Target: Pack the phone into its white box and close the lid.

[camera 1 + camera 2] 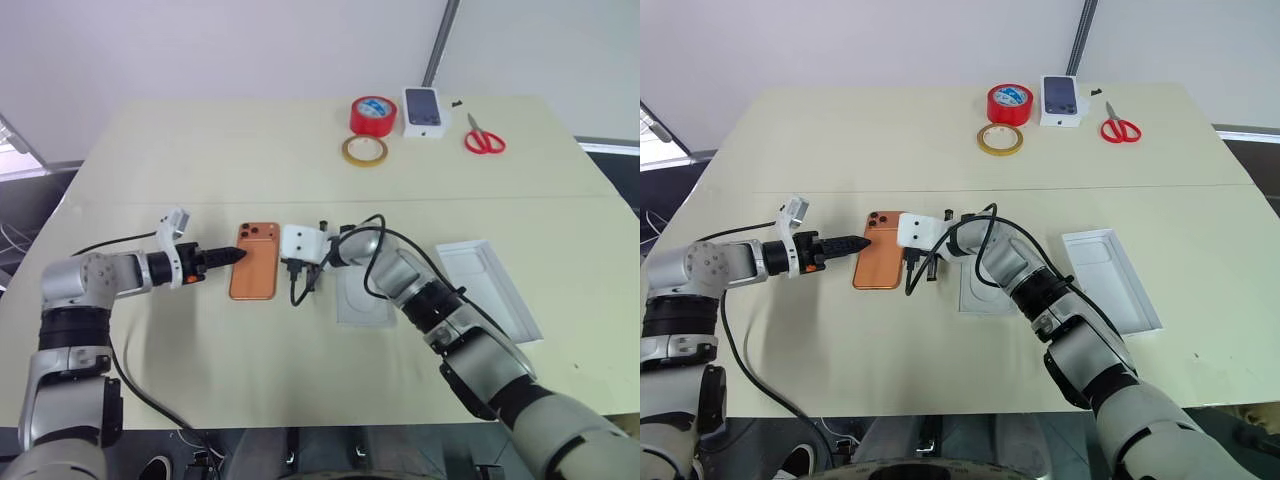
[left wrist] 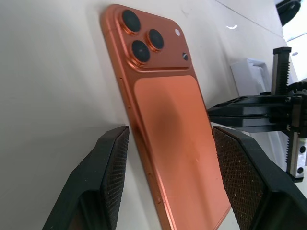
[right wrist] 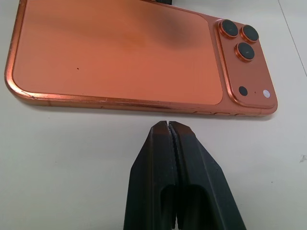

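The orange phone [image 1: 254, 261] lies flat on the pale table [image 1: 200, 160], back side up, its camera cluster at the far end. The left gripper [image 1: 236, 254] reaches in from the left at the phone's left edge; in the left wrist view its two black fingers [image 2: 108, 179] stand apart, one on each side of the phone's near end, gripping nothing that can be seen. The right gripper [image 3: 169, 125] comes in from the right, its fingers pressed together and empty, the tips just beside the phone's right long edge.

The white box [image 1: 362, 296] lies right of the phone, partly hidden behind the right arm. The lid [image 1: 488, 286] lies further right, open side up. At the far side of the table are a red tape roll [image 1: 372, 115], a tan tape ring [image 1: 365, 151], a small white box with a phone picture [image 1: 423, 112] and red-handled scissors [image 1: 484, 137].
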Tool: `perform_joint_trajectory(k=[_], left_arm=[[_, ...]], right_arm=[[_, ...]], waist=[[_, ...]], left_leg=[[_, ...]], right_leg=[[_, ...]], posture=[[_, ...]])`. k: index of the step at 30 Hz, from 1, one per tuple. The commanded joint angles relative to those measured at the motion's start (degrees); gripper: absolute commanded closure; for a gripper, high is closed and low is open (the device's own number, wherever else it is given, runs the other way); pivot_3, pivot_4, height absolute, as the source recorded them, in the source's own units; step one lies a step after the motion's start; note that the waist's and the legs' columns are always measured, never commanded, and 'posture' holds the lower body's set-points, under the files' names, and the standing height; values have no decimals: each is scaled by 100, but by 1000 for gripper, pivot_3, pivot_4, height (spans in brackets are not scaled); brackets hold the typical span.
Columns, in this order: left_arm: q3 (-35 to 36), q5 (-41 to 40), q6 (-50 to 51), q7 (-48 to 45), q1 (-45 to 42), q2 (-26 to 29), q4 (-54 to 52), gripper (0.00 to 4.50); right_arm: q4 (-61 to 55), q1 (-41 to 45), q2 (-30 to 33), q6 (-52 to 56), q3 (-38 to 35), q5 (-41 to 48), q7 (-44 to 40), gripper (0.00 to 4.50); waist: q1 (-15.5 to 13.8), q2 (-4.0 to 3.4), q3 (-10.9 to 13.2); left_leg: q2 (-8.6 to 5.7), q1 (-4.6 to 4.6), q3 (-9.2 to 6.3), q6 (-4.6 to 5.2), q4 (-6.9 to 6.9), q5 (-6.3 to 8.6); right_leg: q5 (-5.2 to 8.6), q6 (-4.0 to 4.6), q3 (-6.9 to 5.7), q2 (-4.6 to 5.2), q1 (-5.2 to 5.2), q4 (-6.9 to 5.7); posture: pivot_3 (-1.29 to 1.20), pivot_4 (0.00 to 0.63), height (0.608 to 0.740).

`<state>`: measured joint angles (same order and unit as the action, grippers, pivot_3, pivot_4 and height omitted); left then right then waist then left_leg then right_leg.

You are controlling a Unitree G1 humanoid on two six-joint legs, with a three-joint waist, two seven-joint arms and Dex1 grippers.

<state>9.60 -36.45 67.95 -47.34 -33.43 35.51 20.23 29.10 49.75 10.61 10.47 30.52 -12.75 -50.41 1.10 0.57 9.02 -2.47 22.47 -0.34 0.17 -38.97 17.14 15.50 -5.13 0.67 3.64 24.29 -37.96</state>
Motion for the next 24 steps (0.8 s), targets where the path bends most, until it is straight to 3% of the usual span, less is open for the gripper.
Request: perform_joint_trajectory(k=[1,9,16,19,23,24], left_arm=[[-494,-5,478,27,82,-446,147,1589],[-196,6,813,200,-482,-865,392,1589],[58,38,816,155,-481,-613,453,1589],[205,-77,947,82,-374,-502,446,2433],[497,-224,1133,162,-341,-443,478,4376],[565,-257,1180,199,-337,-439,514,4376]], right_arm=[[16,11,-108,-26,-10,-23,-44,4442],[-40,-32,-80,0,-126,-45,-62,4442],[-45,-55,-49,-13,-172,-60,3,4442],[-53,-67,-40,-81,-158,-71,13,4500],[-7,-62,-41,-170,-150,-83,17,4500],[7,-59,-43,-201,-142,-94,22,4500]], waist=[[-19,-9,-9],[-41,-19,-17],[8,-17,-16],[26,-17,-15],[79,-12,-13],[101,-12,-12]], left_leg=[[-1,0,0,1,0,0],[-11,-5,-7,8,-2,4],[-11,-3,-7,4,-1,2],[-11,-1,-7,4,1,2],[-9,6,-7,-1,3,-1],[-8,5,-9,-2,2,-1]], right_leg=[[0,0,0,1,-1,0],[0,0,0,5,-15,4],[0,0,0,5,-8,3],[0,0,1,4,-3,3],[0,0,1,4,8,-2],[0,0,1,4,6,-3]], posture=[[0,150,740],[0,150,740],[0,150,740],[0,150,740],[0,150,740],[0,150,740]])
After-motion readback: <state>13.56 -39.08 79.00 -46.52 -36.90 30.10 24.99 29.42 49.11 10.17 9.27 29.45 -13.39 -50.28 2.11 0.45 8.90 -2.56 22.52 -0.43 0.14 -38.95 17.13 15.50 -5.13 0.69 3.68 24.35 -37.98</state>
